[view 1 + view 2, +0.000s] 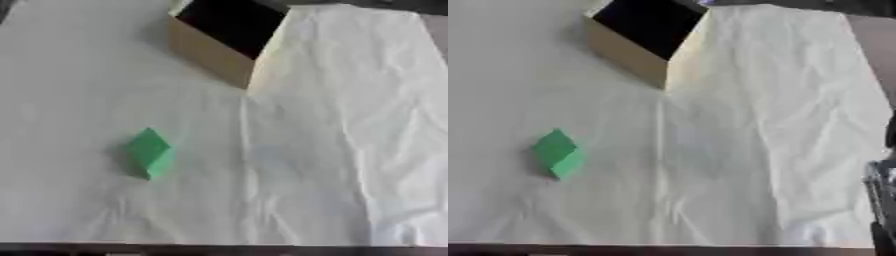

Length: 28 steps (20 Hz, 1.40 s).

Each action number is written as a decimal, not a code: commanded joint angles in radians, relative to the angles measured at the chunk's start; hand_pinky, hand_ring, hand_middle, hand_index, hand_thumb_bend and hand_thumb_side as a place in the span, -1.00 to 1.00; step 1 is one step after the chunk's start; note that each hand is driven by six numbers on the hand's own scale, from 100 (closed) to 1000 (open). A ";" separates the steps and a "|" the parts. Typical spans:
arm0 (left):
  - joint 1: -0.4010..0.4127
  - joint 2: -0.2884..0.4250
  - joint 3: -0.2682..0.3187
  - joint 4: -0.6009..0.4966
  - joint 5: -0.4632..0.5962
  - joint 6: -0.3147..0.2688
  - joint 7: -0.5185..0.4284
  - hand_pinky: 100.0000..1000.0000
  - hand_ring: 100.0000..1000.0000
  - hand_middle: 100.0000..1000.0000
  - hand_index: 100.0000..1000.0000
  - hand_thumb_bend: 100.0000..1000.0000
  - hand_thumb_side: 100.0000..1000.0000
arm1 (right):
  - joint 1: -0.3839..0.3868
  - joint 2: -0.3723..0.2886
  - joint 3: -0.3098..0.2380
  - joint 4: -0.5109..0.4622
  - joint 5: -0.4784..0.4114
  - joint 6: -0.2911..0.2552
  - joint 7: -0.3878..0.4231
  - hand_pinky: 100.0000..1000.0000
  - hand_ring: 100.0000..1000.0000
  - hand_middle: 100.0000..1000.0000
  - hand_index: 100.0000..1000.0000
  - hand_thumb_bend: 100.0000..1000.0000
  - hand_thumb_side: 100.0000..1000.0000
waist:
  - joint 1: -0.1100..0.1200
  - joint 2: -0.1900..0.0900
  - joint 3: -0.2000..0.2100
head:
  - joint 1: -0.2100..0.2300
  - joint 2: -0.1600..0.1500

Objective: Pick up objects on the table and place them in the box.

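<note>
1. Both head views look steeply down on the tabletop (79, 75), from close above.
2. Both share the box (210, 52) far and the green block (556, 153) near-left; the right eye view sits slightly rightward.

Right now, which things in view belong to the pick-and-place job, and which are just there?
Job:
- green block, on the cloth, left of centre
- open box, far side, dark inside

Just there:
- white cloth, wrinkled, covering the table
- dark part at the right eye view's right edge, too unclear to name
</note>
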 commanded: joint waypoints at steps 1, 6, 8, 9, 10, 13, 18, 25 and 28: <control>-0.006 0.025 0.003 -0.016 -0.016 0.005 -0.011 0.02 0.14 0.46 0.63 -0.48 0.02 | -0.004 -0.021 -0.001 -0.015 0.002 0.000 0.002 0.53 0.35 0.18 0.59 -1.00 0.32 | 0.010 -0.017 -0.002 | 0.003 0.006; -0.031 0.122 -0.094 -0.016 -0.078 0.033 -0.071 0.05 0.16 0.47 0.65 -0.46 0.07 | -0.005 -0.035 0.005 -0.015 0.002 0.000 0.008 0.53 0.35 0.18 0.59 -1.00 0.32 | 0.029 -0.017 -0.015 | 0.007 0.003; -0.042 0.166 -0.138 -0.016 -0.104 0.056 -0.098 0.09 0.20 0.49 0.67 -0.46 0.09 | -0.005 -0.037 0.008 -0.015 0.000 -0.001 0.010 0.54 0.34 0.18 0.59 -1.00 0.32 | 0.031 -0.016 -0.020 | 0.010 0.000; -0.049 0.190 -0.162 -0.016 -0.119 0.063 -0.113 0.10 0.21 0.50 0.67 -0.46 0.09 | -0.005 -0.038 0.009 -0.015 0.000 0.000 0.011 0.54 0.34 0.18 0.59 -1.00 0.32 | 0.033 -0.016 -0.022 | 0.011 0.000; -0.056 0.214 -0.186 -0.016 -0.134 0.070 -0.128 0.13 0.24 0.51 0.68 -0.46 0.10 | -0.005 -0.038 0.009 -0.015 -0.001 0.000 0.012 0.54 0.34 0.18 0.59 -1.00 0.32 | 0.033 -0.015 -0.024 | 0.012 0.000; -0.080 0.289 -0.262 -0.016 -0.181 0.085 -0.174 0.18 0.28 0.51 0.69 -0.44 0.11 | -0.006 -0.039 0.013 -0.015 -0.004 0.000 0.016 0.54 0.34 0.18 0.59 -1.00 0.33 | 0.036 -0.014 -0.029 | 0.017 -0.002; -0.132 0.421 -0.393 -0.016 -0.261 0.094 -0.255 0.25 0.35 0.52 0.71 -0.38 0.10 | -0.008 -0.038 0.017 -0.015 -0.009 -0.001 0.021 0.54 0.34 0.18 0.59 -1.00 0.33 | 0.033 -0.014 -0.036 | 0.024 -0.005; -0.195 0.511 -0.496 -0.016 -0.375 0.095 -0.368 0.42 0.52 0.60 0.77 -0.10 -0.11 | -0.012 -0.036 0.025 -0.015 -0.019 -0.001 0.034 0.54 0.34 0.17 0.59 -1.00 0.34 | 0.033 -0.013 -0.048 | 0.039 -0.012; -0.210 0.507 -0.524 -0.016 -0.425 0.107 -0.418 0.50 0.60 0.63 0.78 0.21 -0.21 | -0.012 -0.037 0.027 -0.015 -0.021 -0.001 0.036 0.54 0.33 0.17 0.59 -1.00 0.34 | 0.035 -0.012 -0.050 | 0.040 -0.013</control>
